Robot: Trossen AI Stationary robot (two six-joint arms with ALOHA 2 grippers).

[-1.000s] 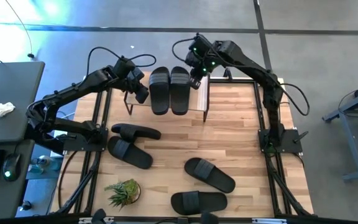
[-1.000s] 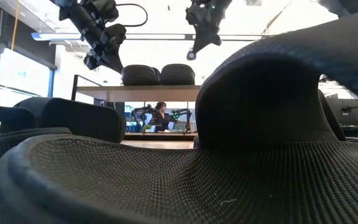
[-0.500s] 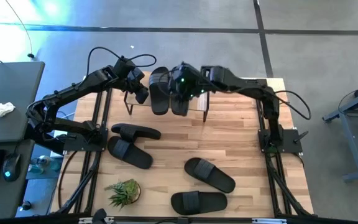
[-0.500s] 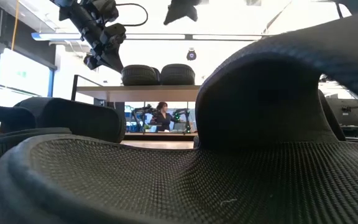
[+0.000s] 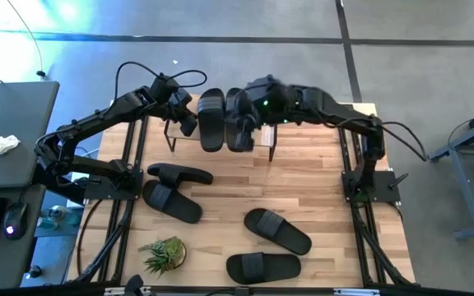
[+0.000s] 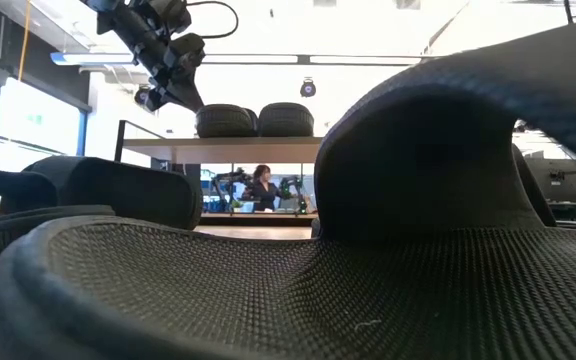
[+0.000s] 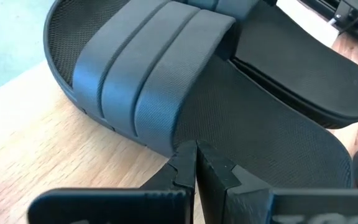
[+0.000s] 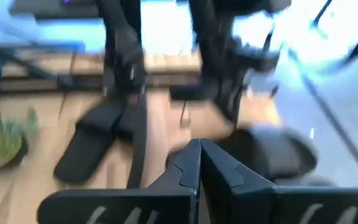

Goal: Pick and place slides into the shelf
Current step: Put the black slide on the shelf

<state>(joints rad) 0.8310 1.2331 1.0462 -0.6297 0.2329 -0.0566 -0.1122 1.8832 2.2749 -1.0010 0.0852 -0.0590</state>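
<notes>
Two black slides (image 5: pixel 211 120) (image 5: pixel 239 122) lie side by side on the shelf's wood top (image 5: pixel 179 141), soles down. In the low view they show as two humps (image 6: pixel 225 120) (image 6: pixel 285 118) on the plank (image 6: pixel 218 146). My left gripper (image 5: pixel 187 124) (image 7: pixel 196 163) is shut, its tips at the left slide's side edge (image 7: pixel 166 134) by the strap. My right gripper (image 5: pixel 248 125) (image 8: pixel 199 158) is shut and hangs above the right slide, out of the low view. Several more slides lie on the table (image 5: pixel 179 174) (image 5: pixel 171 201) (image 5: pixel 278 231) (image 5: pixel 262 267). My left gripper's shut fingertips (image 7: pixel 185 168) stand against the outer side edge of the left slide's sole (image 7: pixel 173 146), just below the strap, coming in slanting down from the table's left. I cannot tell whether they touch it. The slide lies flat on the shelf top (image 7: pixel 30 143).
A small potted plant (image 5: pixel 164 253) stands near the table's near left corner. One slide (image 6: pixel 418 200) lies close in front of the low camera and fills most of that view. Bare wood (image 5: pixel 303 181) lies between the shelf and the near slides. A person shows far behind the table (image 6: pixel 260 187).
My right gripper has swung from the shelf's far right end leftward over the two slides and has risen out of the low view; its arm has turned about above the right slide. The slides and my left gripper have stayed in place.
</notes>
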